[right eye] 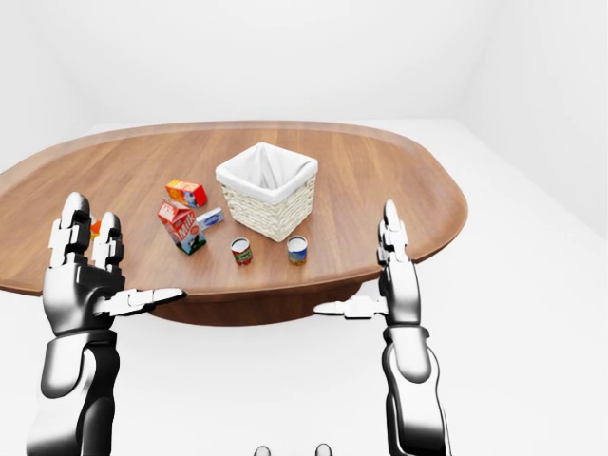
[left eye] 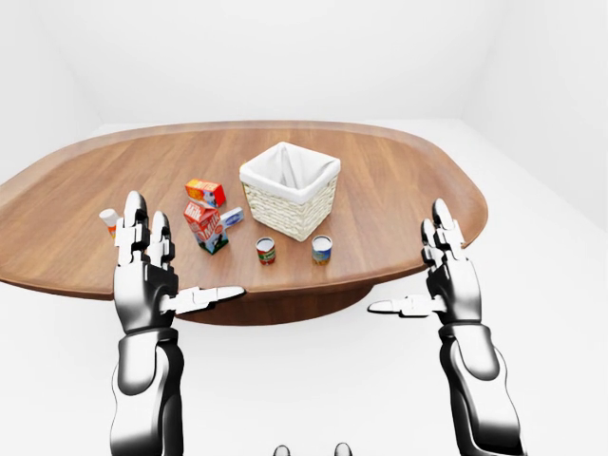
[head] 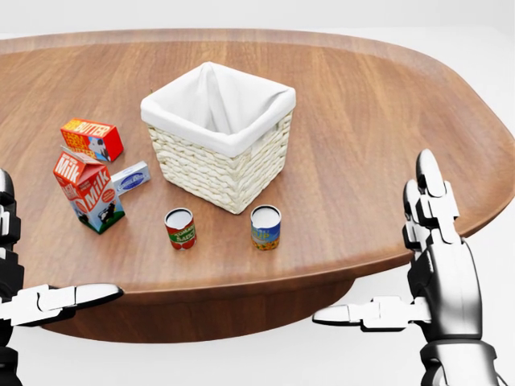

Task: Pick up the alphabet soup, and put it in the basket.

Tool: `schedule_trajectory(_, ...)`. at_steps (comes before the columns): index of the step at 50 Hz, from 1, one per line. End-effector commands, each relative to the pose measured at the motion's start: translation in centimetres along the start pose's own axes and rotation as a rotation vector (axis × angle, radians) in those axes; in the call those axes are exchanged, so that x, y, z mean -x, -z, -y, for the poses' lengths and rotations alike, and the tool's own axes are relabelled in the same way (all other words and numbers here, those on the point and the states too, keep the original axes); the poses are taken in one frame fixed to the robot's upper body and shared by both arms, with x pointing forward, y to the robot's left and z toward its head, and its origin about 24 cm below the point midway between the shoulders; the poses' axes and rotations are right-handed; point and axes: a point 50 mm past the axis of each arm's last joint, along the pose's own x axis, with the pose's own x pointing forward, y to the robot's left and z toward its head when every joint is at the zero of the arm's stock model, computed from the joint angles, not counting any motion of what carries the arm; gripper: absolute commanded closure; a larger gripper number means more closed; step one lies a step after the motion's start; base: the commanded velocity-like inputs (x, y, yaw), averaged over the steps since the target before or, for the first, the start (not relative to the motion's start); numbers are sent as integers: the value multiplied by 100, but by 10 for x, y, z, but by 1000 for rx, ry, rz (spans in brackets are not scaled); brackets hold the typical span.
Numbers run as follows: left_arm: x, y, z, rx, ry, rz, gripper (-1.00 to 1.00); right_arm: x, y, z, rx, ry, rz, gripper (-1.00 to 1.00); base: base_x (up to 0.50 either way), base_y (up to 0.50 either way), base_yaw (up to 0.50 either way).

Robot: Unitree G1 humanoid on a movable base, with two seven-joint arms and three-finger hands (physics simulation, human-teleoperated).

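Two small cans stand on the wooden table (head: 378,121), just below the basket in the head view. One has a red and green label (head: 180,228), the other a blue and yellow label (head: 265,227). I cannot read which is the alphabet soup. The woven basket (head: 229,173) with a white cloth liner stands upright and looks empty. My left hand (left eye: 157,266) and right hand (left eye: 442,275) are both open and empty. They hover off the table's near edge, apart from the cans.
A red milk carton (head: 88,190), an orange box (head: 92,138) and a small blue-white box (head: 130,178) stand left of the basket. A small red-white item (left eye: 110,220) sits near the table's left edge, behind my left hand.
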Motion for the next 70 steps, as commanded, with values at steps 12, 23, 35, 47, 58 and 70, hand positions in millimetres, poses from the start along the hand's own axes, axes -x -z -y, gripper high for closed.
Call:
schedule_trajectory(12,0,2,0,-4,3,-10,-100,0,7,-3,18,-15,-33,-100,24,0,0)
schedule_trajectory(23,-1,4,0,-6,2,-16,-100,0,8,-4,21,-18,-37,-100,32,0,0)
schedule_trajectory(35,0,4,0,-7,3,-19,-100,0,9,-4,22,-19,-42,-100,32,0,0)
schedule_trajectory(47,0,4,1,-10,4,-15,-100,0,11,-5,27,-22,-50,-100,32,0,0)
schedule_trajectory(58,-1,4,0,-8,3,-14,-100,0,10,-5,28,-19,-43,-100,32,0,0)
schedule_trajectory(70,-1,3,0,-7,4,-11,-100,0,8,-5,28,-20,-37,-100,32,0,0)
